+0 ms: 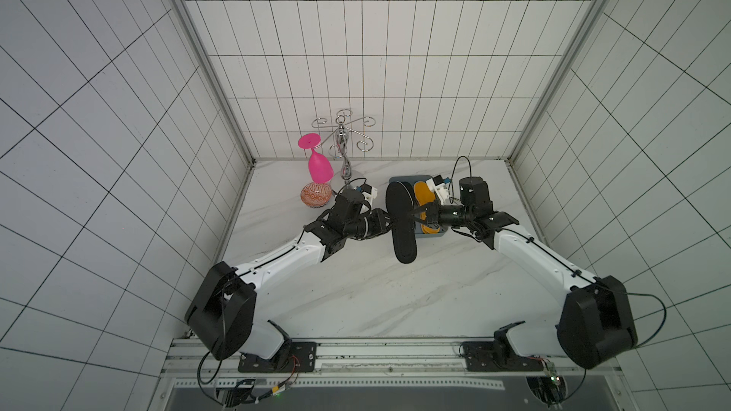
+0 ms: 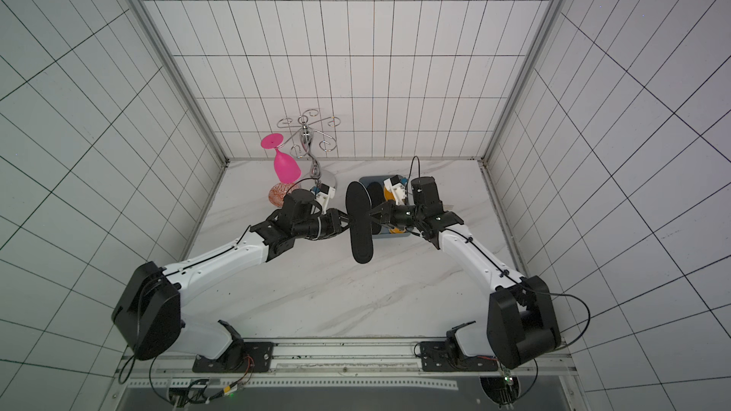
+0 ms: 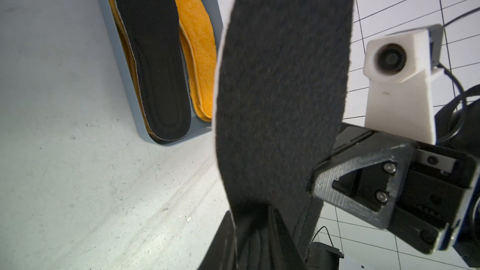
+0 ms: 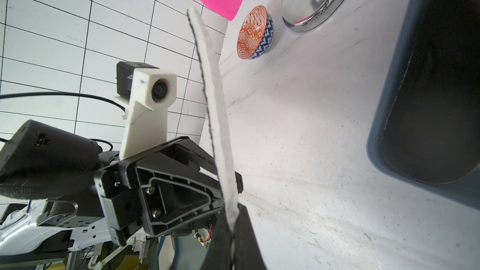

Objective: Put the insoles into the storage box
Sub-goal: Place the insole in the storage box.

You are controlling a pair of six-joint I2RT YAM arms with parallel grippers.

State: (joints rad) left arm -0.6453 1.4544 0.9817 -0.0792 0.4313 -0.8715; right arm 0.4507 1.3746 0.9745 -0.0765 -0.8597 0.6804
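Both pincers are on the flat black foot-shaped insole (image 1: 400, 239), which is held up off the white marbled worktop (image 1: 356, 294). The left pincer (image 1: 391, 222) is closing on one long edge about mid-length. The right pincer (image 1: 415, 214) is pinched tight on the opposite long edge, so the insole bridges the two. From my right wrist view the insole (image 4: 215, 100) is nearly edge-on, with a pale rim. In both top views it hangs just beside the shallow blue-grey plastic storage box (image 3: 168, 143), on the left-arm side, overlapping its rim. Inside the box a second black insole (image 3: 153, 55) lies on fuzzy orange-yellow insoles (image 3: 197, 48).
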